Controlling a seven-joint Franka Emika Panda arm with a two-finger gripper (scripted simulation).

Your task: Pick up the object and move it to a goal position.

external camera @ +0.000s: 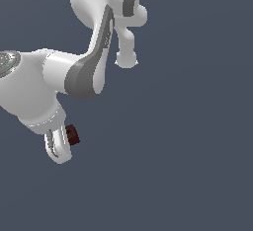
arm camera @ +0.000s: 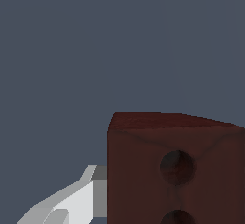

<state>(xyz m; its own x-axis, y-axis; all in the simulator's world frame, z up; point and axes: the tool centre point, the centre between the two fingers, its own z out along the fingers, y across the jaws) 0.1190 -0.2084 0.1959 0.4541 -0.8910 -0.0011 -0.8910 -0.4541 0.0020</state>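
Observation:
The object (external camera: 72,134) is a small dark red-brown block at the lower part of the exterior view's left, well off any surface that shows. My white gripper (external camera: 65,145) hangs from the wrist there, and the block sits against the side of its one visible finger (external camera: 55,146). In the wrist view the object (arm camera: 177,170) fills the near corner, with two dark round holes on its facing side. A white finger (arm camera: 79,196) presses its grey pad against the block's side. The other finger is hidden behind the block.
The arm's white links and grey elbow (external camera: 86,74) fill the upper part of the exterior view's left. Behind everything is a plain dark blue-grey backdrop with no edges or other objects showing.

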